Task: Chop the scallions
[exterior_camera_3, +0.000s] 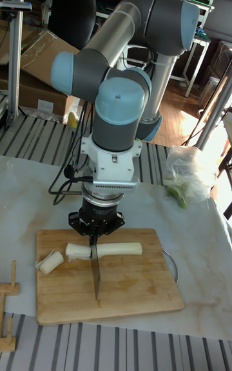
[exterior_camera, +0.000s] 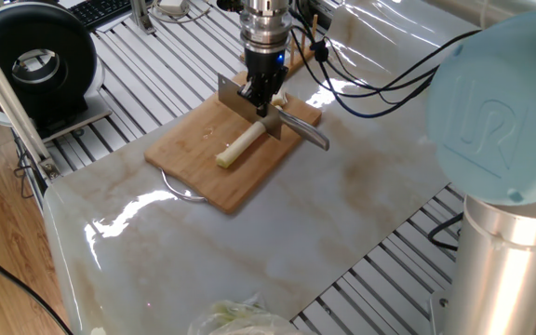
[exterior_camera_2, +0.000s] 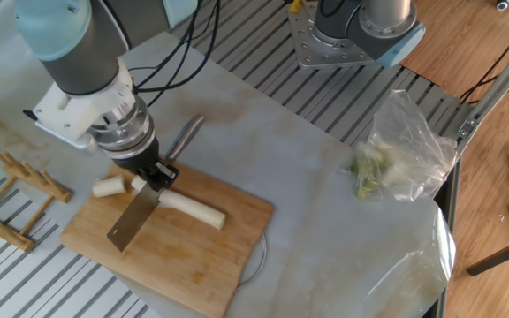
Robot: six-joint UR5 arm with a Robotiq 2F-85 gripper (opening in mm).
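Observation:
The scallions lie on a wooden cutting board (exterior_camera_3: 122, 300). The long pale stalk (exterior_camera_3: 120, 249) (exterior_camera_2: 193, 208) (exterior_camera: 239, 145) has a short chunk (exterior_camera_3: 77, 251) just past the blade. Another chunk (exterior_camera_3: 50, 261) (exterior_camera_2: 108, 186) sits at the board's edge. My gripper (exterior_camera_3: 96, 226) (exterior_camera_2: 155, 174) (exterior_camera: 261, 96) is shut on a knife and stands over the cut. The knife's blade (exterior_camera_3: 95, 269) (exterior_camera_2: 133, 223) (exterior_camera: 234, 97) stands edge-down between the stalk and the nearest chunk. Its handle (exterior_camera_2: 184, 138) (exterior_camera: 302, 132) sticks out behind the gripper.
A clear plastic bag of pale leafy greens (exterior_camera_2: 394, 152) (exterior_camera_3: 189, 178) lies on the marble tabletop (exterior_camera: 342, 214). A small wooden rack (exterior_camera_2: 14, 187) stands beside the board. A metal ring (exterior_camera: 177, 189) shows under the board's edge. A black round device (exterior_camera: 33, 63) sits off the table.

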